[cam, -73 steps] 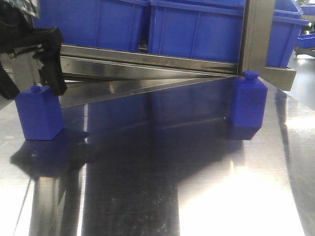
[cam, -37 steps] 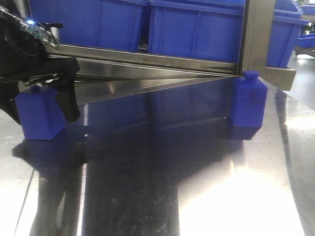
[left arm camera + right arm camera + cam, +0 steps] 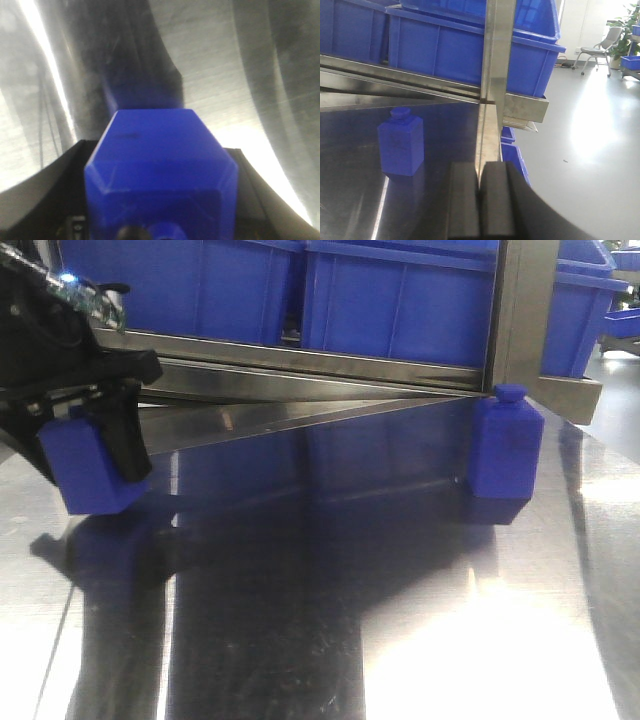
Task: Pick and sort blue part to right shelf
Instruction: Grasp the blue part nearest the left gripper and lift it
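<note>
my left gripper (image 3: 85, 455) has its black fingers (image 3: 128, 445) pinching the blue part (image 3: 88, 480) from both sides. the part is tilted at the left edge of the table (image 3: 350, 590), and i cannot tell whether its base touches the steel. from the left wrist its blue body (image 3: 160, 165) fills the space between my fingers. my right gripper (image 3: 480, 200) has its pads pressed together with nothing between them. the table is polished steel with dark reflections and bright glare patches. a second blue part (image 3: 505, 455) stands upright near the post (image 3: 520, 310) of the right shelf (image 3: 300, 365), whose blue bins (image 3: 400, 300) sit above the front rail. beyond lies a glossy grey floor (image 3: 580, 130), with a chair (image 3: 597, 47) and a plant (image 3: 627, 30).
</note>
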Available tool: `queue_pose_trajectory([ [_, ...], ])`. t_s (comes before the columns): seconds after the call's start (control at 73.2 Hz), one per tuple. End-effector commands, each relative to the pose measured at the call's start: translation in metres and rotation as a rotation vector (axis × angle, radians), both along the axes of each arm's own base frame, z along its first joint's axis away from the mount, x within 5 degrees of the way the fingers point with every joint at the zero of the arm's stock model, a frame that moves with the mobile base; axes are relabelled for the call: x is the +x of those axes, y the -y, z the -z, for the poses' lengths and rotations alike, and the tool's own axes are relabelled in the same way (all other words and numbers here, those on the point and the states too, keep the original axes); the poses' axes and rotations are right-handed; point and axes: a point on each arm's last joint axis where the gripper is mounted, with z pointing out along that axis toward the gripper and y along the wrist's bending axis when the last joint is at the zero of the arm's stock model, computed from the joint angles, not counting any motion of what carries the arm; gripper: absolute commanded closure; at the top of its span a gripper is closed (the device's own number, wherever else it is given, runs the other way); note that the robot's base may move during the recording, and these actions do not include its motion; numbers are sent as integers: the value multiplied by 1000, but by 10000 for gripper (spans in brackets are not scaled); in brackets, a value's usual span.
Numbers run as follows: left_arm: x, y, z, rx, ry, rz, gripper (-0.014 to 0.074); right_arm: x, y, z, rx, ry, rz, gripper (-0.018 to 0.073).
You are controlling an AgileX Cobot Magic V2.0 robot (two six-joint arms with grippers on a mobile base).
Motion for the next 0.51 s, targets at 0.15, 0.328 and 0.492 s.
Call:
queue_pose_trajectory([
  [0.15, -18, -6, -88, -54, 268, -4, 281, -4, 0, -17, 2, 135, -4, 528],
  [0.328, -62, -26, -135, -30, 515, -9, 281, -4, 0, -17, 1, 130, -4, 528],
  [0.492, -123, -47, -161, -52, 767, -32, 281, -4, 0, -18, 31, 146, -7, 528],
])
